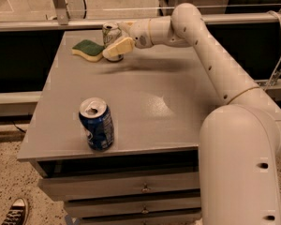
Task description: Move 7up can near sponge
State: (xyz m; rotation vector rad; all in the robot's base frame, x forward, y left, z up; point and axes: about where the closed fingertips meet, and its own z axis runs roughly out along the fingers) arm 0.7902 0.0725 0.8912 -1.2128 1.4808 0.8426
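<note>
The 7up can (110, 32), pale silver with green markings, stands upright at the far side of the grey table (145, 102). It is right beside the sponge (87, 49), which has a green top and yellow body and lies just to its left. My gripper (114, 44) is at the can, reaching in from the right. Its cream-coloured near side covers the can's lower half. The can's base seems to rest on the table.
A dark blue soda can (97, 124) with an open top stands upright near the table's front left edge. My white arm (210, 60) crosses the table's right side. Drawers sit under the tabletop. A metal rail runs behind the table.
</note>
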